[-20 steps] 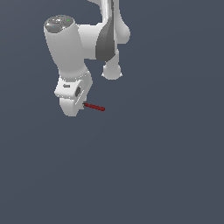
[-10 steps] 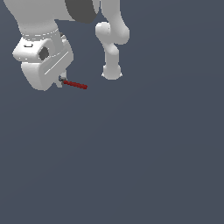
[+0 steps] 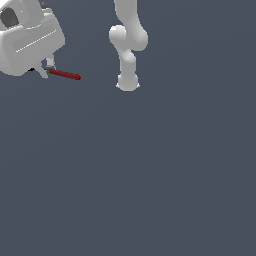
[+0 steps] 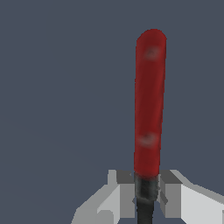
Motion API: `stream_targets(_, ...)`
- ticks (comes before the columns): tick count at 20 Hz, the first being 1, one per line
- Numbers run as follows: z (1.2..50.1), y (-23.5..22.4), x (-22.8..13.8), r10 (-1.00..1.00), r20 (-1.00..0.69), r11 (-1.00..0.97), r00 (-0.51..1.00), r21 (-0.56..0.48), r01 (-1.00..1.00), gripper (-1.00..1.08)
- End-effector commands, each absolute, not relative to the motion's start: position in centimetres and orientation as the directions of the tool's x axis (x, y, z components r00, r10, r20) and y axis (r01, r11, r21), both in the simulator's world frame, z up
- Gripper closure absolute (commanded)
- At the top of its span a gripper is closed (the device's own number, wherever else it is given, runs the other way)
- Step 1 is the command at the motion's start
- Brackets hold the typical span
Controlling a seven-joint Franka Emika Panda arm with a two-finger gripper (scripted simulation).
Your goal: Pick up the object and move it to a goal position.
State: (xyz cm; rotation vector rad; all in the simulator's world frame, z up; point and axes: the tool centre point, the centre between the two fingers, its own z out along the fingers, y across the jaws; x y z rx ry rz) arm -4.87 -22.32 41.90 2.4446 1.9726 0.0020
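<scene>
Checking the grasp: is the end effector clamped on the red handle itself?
No, the end effector grips the tool at its black end, below the red handle.

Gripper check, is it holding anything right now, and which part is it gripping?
Yes. The gripper holds the stick-like tool by its black end, just below the dark red rod, which sticks out free beyond the fingers.

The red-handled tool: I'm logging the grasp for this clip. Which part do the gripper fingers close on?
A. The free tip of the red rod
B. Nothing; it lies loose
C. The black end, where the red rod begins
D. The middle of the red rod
C: in the wrist view the gripper fingers clamp the black end of the red-handled tool, whose red rod juts out free beyond them.
</scene>
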Motion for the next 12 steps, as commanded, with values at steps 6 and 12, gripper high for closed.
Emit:
stream_targets(6,44.1,-23.6,-5.0,0.977,0.000,-0.211,0.211,0.000,0.977,1.08)
stream_targets(12,44.2,-23.7,-4.9,0.977,0.000,-0.211,0.211,0.000,0.977,1.08)
